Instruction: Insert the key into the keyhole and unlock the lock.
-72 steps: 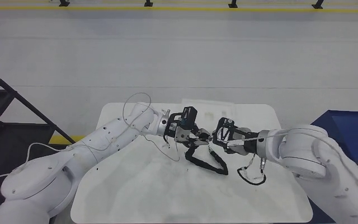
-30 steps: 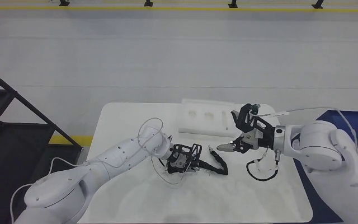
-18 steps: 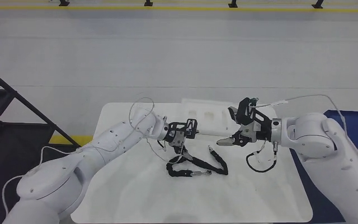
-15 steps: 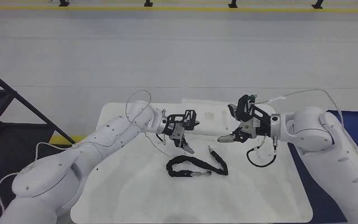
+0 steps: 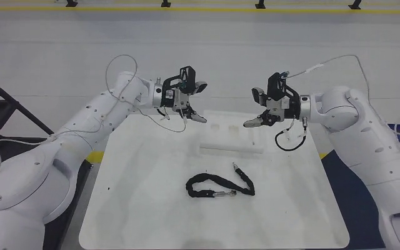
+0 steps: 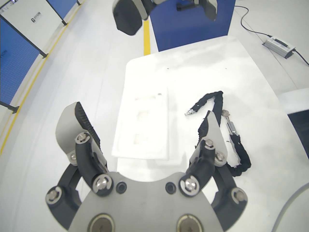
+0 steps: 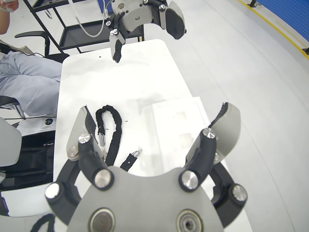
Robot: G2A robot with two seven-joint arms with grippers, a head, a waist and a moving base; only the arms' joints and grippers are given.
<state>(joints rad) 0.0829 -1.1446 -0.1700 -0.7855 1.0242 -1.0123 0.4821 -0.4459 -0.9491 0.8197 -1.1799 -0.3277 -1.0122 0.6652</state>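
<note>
The left gripper point(image 6: 142, 112) has its fingers spread wide and holds nothing. The right gripper point(image 7: 154, 108) is just as wide open and just as empty. The two face each other, well apart and well above the chain lock point(image 5: 219, 185), out past its far side. A couple of seconds earlier both were closed in together on the chain. Since then the right gripper drew back first, the left one set the chain down and let go, and both have risen clear. The chain has lain unmoved on the table point(image 5: 144, 206) for the last half second, on the near side of the white foam tray point(image 5: 228, 149). The key point(image 6: 225, 114) sits in the end of the silver lock barrel point(image 6: 232, 129), while the pin end point(image 6: 190, 112) lies apart from the barrel. With the loop open and both arms withdrawn, the unlocking looks complete.
</note>
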